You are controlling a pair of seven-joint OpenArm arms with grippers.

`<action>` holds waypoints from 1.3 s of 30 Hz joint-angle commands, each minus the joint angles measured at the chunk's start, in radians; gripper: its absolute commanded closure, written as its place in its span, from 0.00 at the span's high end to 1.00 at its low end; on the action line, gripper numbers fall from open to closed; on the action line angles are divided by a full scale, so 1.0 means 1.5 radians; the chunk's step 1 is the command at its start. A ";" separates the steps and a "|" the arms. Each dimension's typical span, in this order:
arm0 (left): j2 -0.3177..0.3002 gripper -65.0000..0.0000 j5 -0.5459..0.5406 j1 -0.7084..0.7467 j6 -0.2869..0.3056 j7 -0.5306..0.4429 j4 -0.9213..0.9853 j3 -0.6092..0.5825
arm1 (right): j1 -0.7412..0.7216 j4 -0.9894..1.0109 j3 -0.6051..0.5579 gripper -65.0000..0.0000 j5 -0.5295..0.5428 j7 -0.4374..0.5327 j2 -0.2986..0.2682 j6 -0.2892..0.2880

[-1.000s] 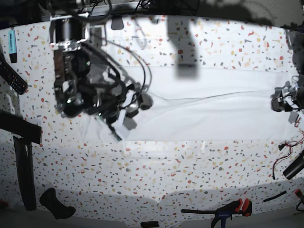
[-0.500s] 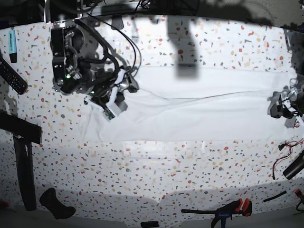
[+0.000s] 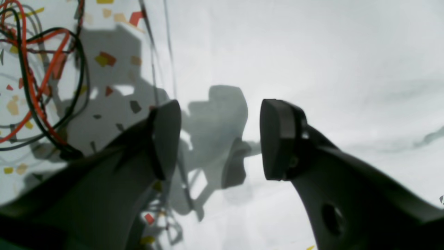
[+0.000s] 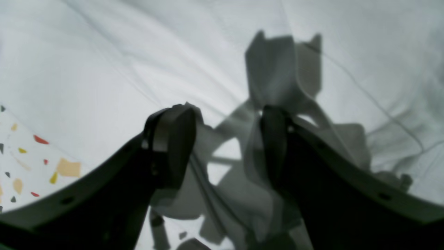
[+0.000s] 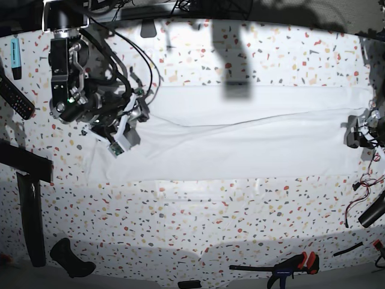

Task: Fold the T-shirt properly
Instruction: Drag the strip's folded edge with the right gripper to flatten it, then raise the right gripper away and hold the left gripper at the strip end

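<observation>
right claw (image 5: 123, 135) has swung outward; both claws wide, empty. shirt (image 5: 240, 144) soft, limp: pinch the edge beneath left claw (image 5: 360, 133).

The T-shirt (image 5: 240, 144) is spread as a long band across the middle of the counter (image 5: 198, 217). The right pincer (image 5: 123, 129) is positioned over its end on the base view's left, the left pincer (image 5: 360, 133) at its opposite end. A remote (image 5: 15, 96) is placed at the far left edge, and a clamp (image 5: 289, 265) is laid along the front edge.
</observation>
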State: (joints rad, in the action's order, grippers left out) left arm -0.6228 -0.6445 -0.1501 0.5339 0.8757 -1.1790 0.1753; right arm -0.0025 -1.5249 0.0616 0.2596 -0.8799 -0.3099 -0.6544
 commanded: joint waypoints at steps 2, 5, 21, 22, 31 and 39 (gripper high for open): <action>-0.018 0.54 0.005 -0.013 0.003 -0.009 -0.010 0.005 | -0.005 -0.008 0.013 0.52 0.003 -0.021 -0.011 0.011; -0.024 0.54 0.082 -0.015 -0.015 -0.038 -0.010 0.005 | -0.012 -0.043 0.016 0.52 0.067 -0.036 -0.011 0.003; -0.093 0.54 -0.100 -0.016 -0.016 -0.010 0.027 0.005 | 0.005 -0.314 0.016 0.52 0.145 -0.133 -0.016 -0.029; -0.093 0.54 -0.100 -0.016 -0.015 -0.012 0.038 0.005 | 0.023 -0.323 0.016 0.52 0.159 -0.141 -0.021 -0.029; -0.093 0.54 -0.102 -0.017 0.004 -0.044 0.123 0.005 | 0.226 -0.431 0.016 0.52 0.159 -0.131 -0.073 -0.029; -0.069 0.54 -0.142 -0.045 0.025 -0.058 0.213 0.005 | 0.345 -0.529 0.016 0.52 0.159 -0.116 -0.072 -0.029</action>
State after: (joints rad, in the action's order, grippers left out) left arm -0.6968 -0.8352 -0.1959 0.5591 0.8043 -0.8455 0.1753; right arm 0.5167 -2.2997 0.0807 0.4931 -1.0721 -0.4103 -0.6937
